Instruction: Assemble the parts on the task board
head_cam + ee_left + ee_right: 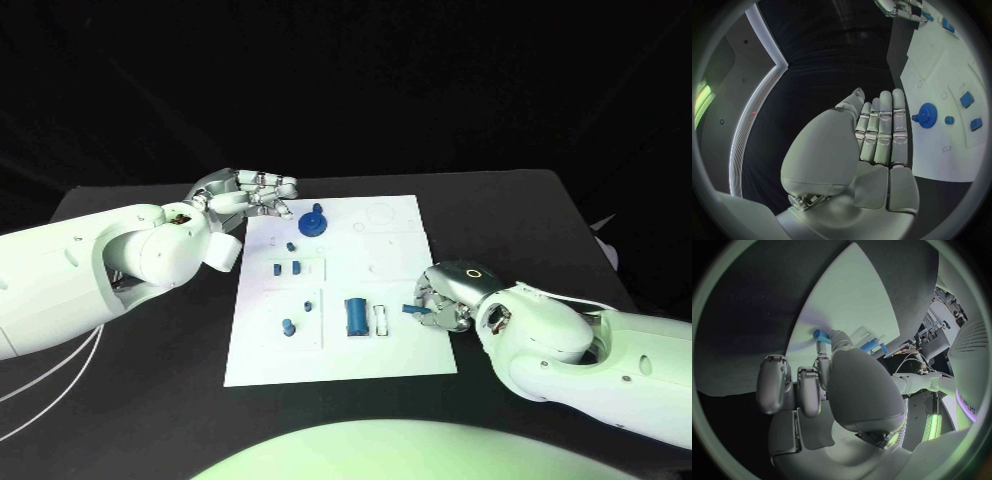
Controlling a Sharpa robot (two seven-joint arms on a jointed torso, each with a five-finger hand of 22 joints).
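— What is lying on the black table [519, 215]?

— A white board [346, 300] is lying in the middle of it. Small blue parts are sitting on the board. A blue gear [312, 222] is sitting near the far left corner. Two little blue blocks [286, 267] are lying side by side below it. A blue tube [356, 315] is lying lower down, with an empty outline [381, 319] just beside it.

— What is the left hand [248, 195] doing?

— It is hovering at the far left corner of the board, close to the gear. In the left wrist view its fingers [882, 131] are lying straight and pressed together, side by side. They are holding nothing. The gear [927, 115] is sitting just past the fingertips, not touching them.

— And the right hand [440, 305]?

— It is hovering at the right edge of the board, near the empty outline. It is pinching a small blue peg [415, 310]. In the right wrist view the peg [822, 336] is sticking out between the thumb and a finger, over the board [851, 300]. The other fingers [774, 386] are curling down beside it.
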